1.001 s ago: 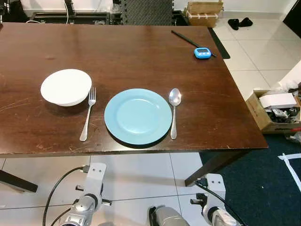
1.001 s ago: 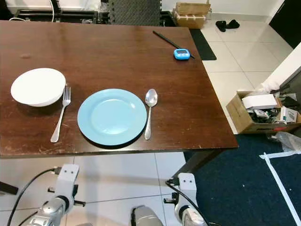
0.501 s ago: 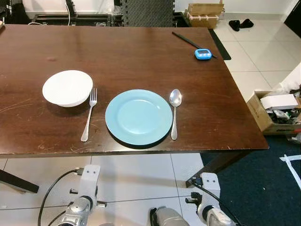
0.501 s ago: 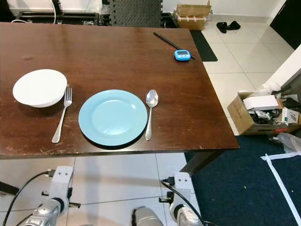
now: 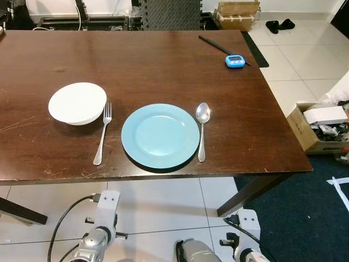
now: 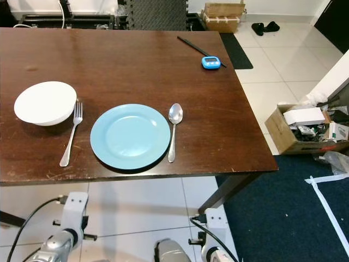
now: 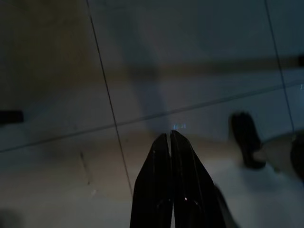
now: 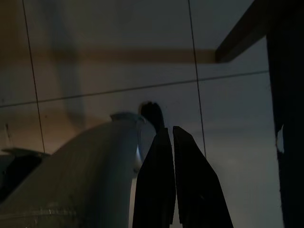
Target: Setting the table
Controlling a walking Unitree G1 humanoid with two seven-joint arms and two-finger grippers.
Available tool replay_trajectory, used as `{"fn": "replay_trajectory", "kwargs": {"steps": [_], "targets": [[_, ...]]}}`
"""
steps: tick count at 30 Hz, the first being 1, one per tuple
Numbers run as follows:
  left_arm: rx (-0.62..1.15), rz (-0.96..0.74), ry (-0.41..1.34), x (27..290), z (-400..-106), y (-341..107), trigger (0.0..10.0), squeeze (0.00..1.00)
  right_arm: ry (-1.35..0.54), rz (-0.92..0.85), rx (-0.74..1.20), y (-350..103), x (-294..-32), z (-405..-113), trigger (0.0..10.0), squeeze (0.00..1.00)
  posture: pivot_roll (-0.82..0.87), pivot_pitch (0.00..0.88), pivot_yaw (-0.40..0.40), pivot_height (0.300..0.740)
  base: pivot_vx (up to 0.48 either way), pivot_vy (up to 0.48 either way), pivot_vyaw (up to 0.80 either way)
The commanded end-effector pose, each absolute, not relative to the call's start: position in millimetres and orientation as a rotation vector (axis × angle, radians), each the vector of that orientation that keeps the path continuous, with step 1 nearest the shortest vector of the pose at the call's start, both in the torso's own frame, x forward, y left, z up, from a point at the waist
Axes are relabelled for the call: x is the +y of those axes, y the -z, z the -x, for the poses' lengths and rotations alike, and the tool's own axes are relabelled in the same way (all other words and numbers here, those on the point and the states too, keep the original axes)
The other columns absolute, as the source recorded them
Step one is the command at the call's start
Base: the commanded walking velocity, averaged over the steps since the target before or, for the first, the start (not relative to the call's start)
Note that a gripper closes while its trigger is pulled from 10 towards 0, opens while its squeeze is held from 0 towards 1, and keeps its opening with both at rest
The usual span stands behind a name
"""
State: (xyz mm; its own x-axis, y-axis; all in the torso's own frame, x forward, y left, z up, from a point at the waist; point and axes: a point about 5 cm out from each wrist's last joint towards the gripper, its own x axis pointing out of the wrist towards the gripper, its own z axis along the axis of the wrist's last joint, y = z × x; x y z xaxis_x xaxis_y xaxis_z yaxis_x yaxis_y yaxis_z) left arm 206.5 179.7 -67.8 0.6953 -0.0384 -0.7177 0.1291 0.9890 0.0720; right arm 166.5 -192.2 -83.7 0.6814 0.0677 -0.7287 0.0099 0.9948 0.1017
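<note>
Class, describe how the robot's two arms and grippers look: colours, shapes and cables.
Both arms are silver metal, each topped by a pale boxy wrist block with a black cable curving away. The left gripper and right gripper each have two long, tapering black fingers.

Both arms end in silver-grey metal wrists, each capped by a white, rounded-rectangular block with small dark screw holes; the left arm (image 5: 101, 226) carries a black cable that loops out from the side of its block, and the right arm (image 5: 246, 236) carries a similar black cable at its block's near edge. Small black studs project from the sides of each wrist housing, and a rounded grey body part (image 5: 192, 252) shows between the arms. The left gripper (image 7: 172, 137) and the right gripper (image 8: 169, 133) each consist of two long, tapering, matte black fingers, pressed together on the left and set a thin slit apart on the right.
</note>
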Motion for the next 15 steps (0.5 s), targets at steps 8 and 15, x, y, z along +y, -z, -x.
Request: {"fn": "replay_trajectory", "kwargs": {"steps": [8,15], "targets": [[0.85,-0.132,0.104,179.7,-184.1,79.5,10.0,0.0,-0.029,-0.11,0.839,88.2,-190.8,-154.9,10.0,0.0,-0.02,0.112,0.043,0.74,0.0,0.0,0.0],[0.844,-0.129,0.108,176.2,-186.2,79.0,10.0,0.0,-0.033,-0.098,0.829,86.0,-192.5,-160.0,10.0,0.0,-0.03,0.103,0.05,0.74,0.0,0.0,0.0]]}}
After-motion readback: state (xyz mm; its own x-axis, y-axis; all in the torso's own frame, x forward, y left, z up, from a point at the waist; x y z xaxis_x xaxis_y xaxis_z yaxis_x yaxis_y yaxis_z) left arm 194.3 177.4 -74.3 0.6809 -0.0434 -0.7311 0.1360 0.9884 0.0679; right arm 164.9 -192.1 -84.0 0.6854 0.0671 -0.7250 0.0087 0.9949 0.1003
